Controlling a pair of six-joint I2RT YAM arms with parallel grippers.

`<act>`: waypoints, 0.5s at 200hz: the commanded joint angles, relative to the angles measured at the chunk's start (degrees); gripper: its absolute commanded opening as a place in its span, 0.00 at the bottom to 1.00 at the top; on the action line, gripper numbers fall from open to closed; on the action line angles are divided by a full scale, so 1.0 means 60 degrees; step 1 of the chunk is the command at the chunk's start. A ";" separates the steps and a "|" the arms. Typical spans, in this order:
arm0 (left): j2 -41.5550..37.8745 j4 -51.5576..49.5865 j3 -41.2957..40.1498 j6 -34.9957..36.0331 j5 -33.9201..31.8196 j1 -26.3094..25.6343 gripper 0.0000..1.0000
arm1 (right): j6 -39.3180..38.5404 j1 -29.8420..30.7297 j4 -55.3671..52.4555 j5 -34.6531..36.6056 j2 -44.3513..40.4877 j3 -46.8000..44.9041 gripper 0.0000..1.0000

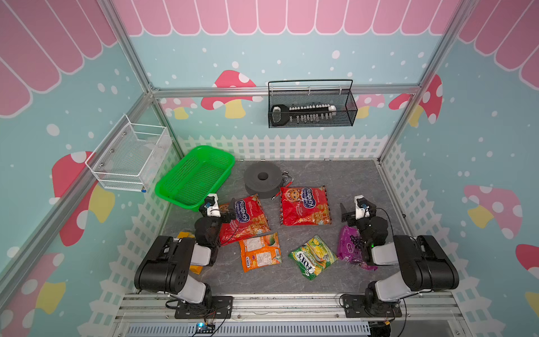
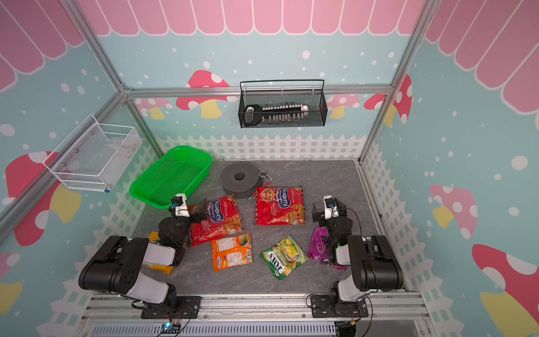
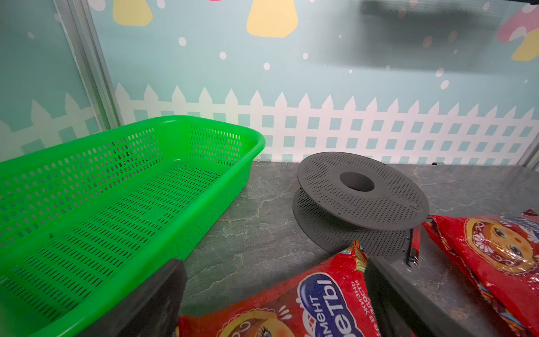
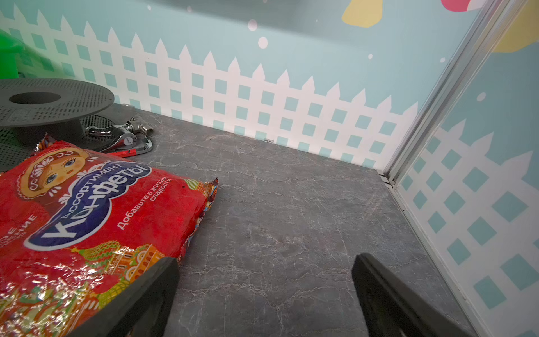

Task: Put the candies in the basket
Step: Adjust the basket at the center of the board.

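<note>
The green basket lies empty at the back left. Two red candy bags lie mid-table, with an orange bag, a green-yellow FOX'S bag and a purple bag nearer the front. A yellow-orange bag is mostly hidden under my left arm. My left gripper is open, its jaws well above the left red bag's far corner beside the basket. My right gripper is open over bare table, right of the other red bag.
A dark grey spool and a chrome tap fitting sit behind the red bags. A white wire basket hangs on the left wall and a black one on the back wall. Fence-printed walls close the table.
</note>
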 commanded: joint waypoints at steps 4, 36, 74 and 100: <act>0.0002 0.0120 -0.0024 0.0088 0.0001 0.0036 0.99 | -0.0058 -0.0047 0.0098 -0.0064 -0.0088 -0.0057 0.99; 0.0002 0.0083 -0.0002 0.0084 0.0036 0.0046 0.99 | -0.0058 -0.0050 0.0092 -0.0064 -0.0078 -0.0057 0.99; 0.0002 -0.0058 0.0064 -0.0026 0.0282 0.0203 0.99 | -0.0044 -0.0050 0.0094 -0.0078 -0.0067 -0.0068 0.99; 0.0002 -0.0064 0.0064 -0.0034 0.0287 0.0210 0.99 | -0.0041 -0.0050 0.0086 -0.0064 -0.0078 -0.0055 0.99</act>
